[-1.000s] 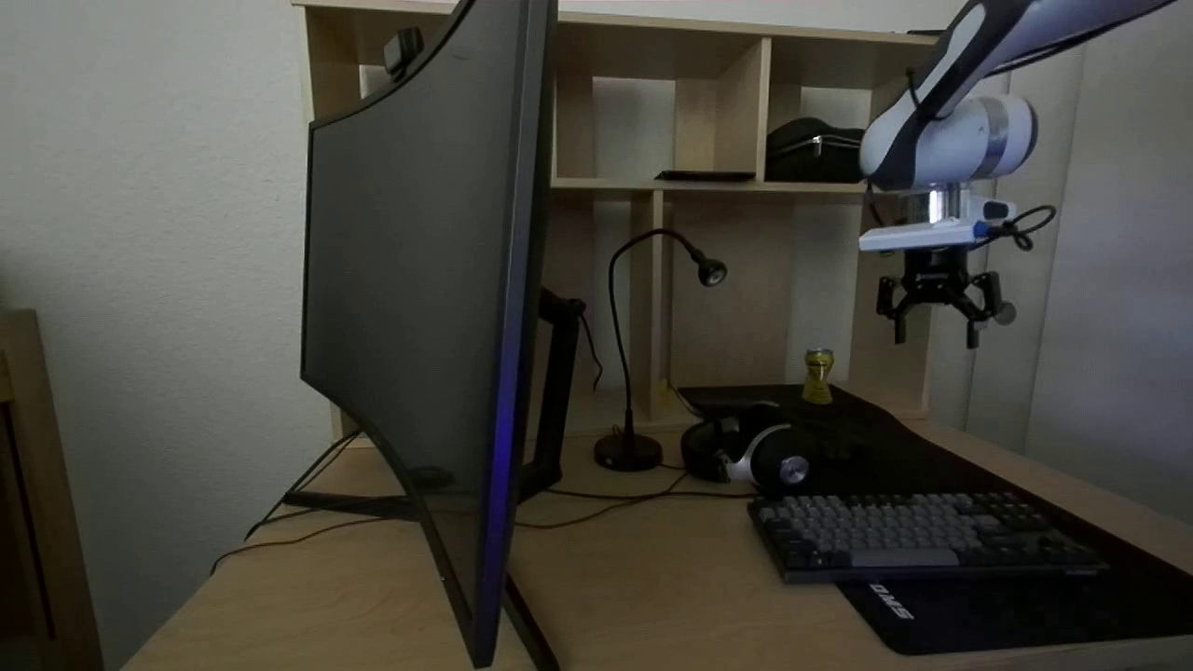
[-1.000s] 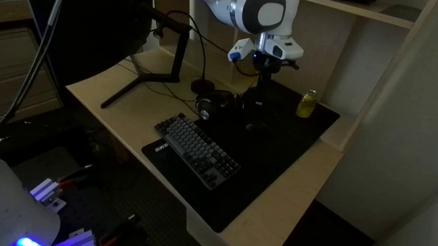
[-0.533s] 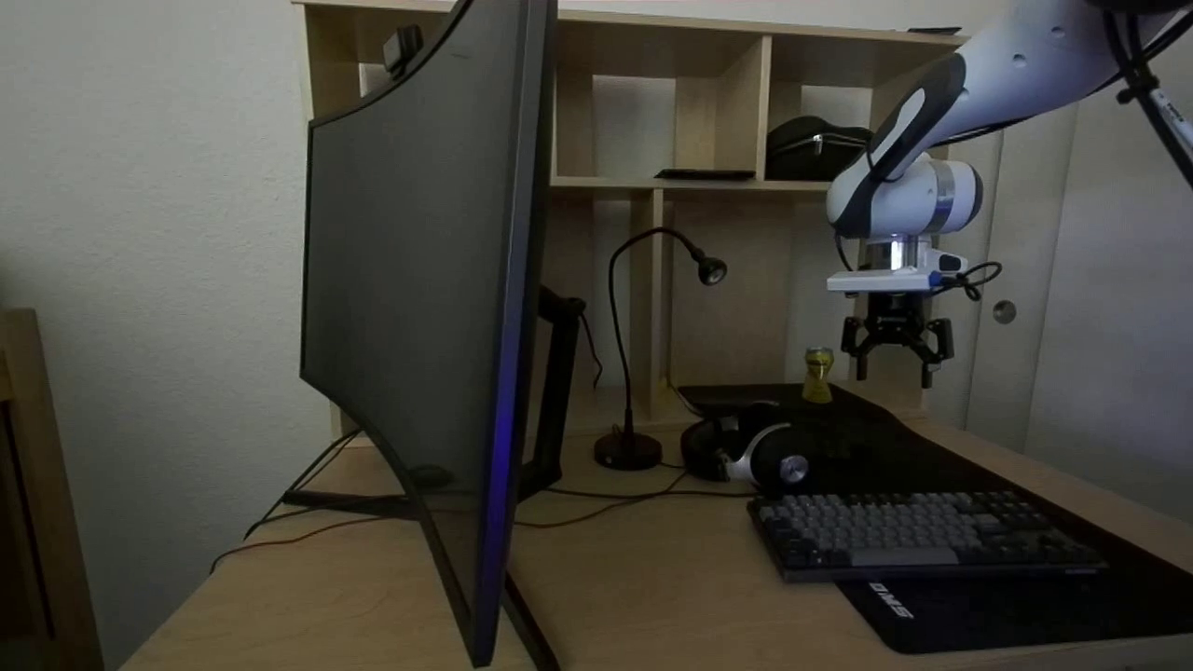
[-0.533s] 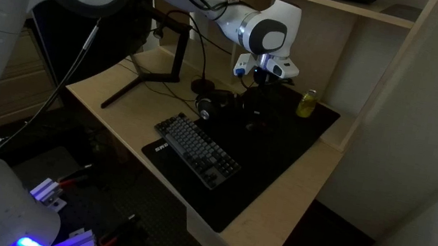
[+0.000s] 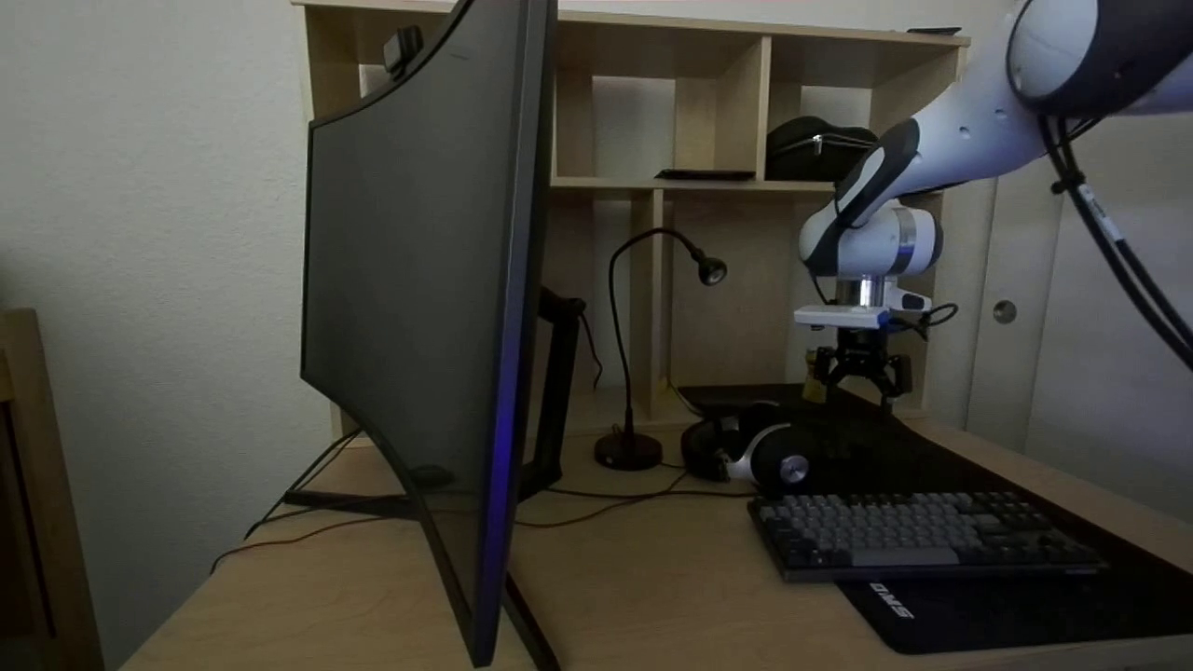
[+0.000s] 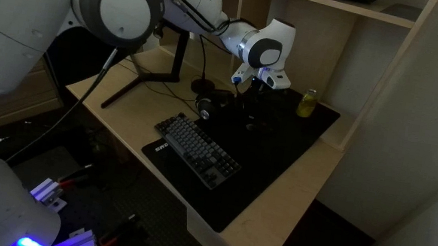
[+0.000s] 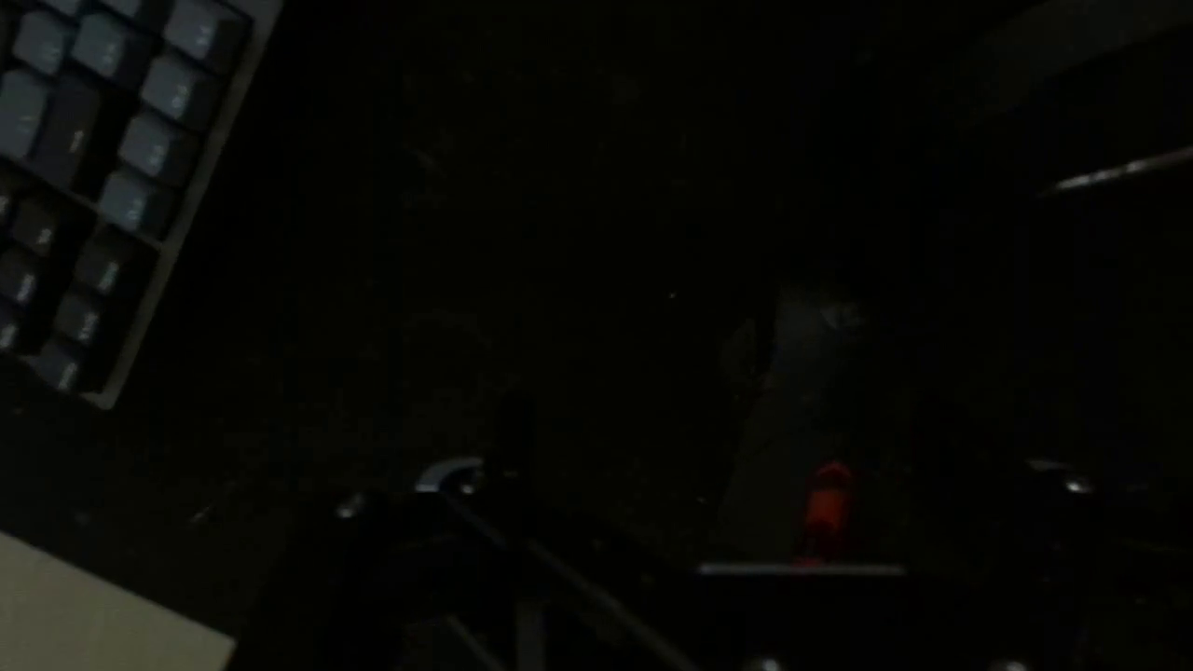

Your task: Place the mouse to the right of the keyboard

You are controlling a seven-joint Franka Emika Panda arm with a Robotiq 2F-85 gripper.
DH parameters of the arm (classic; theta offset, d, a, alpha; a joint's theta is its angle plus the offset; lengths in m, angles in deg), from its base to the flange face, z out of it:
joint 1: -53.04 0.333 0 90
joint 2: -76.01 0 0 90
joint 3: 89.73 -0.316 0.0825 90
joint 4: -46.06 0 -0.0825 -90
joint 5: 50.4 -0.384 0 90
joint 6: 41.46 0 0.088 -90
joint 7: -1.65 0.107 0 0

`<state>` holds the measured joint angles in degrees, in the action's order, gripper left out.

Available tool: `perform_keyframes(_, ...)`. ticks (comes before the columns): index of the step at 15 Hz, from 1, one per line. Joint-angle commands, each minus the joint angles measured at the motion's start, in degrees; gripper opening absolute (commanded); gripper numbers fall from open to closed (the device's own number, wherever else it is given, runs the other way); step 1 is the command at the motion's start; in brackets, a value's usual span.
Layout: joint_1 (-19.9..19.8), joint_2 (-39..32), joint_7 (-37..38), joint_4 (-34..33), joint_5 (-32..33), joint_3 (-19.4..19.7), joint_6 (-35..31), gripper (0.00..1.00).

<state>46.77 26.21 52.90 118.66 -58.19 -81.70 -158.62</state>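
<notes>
Now nothing beyond the approach looked done: the gripper (image 5: 856, 401) hung with jaws parted, holding nothing, over what looked like the mouse (image 7: 815, 438), dim on the black mat (image 6: 261, 159) behind the keyboard (image 6: 197, 150). Grasp, carry and set-down at its right all remained!

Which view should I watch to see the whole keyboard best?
An exterior view looking steeply down: the keyboard shows in full, unobstructed. In an exterior view from lower down, the keyboard is whole but foreshortened; the wrist view crops it to one end.
</notes>
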Motion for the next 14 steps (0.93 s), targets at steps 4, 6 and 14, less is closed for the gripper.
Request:
perform_keyframes(4, -0.5, -6.8, 3.4, -8.4, -0.4, 0.6, 0.5, 1.00)
perform_keyframes(6, -0.7, -8.1, 3.9, -10.2, -0.4, 0.7, 0.6, 1.00)
perform_keyframes(14, -1.5, -13.8, 7.2, -12.0, -2.5, -0.2, -8.1, 1.00)
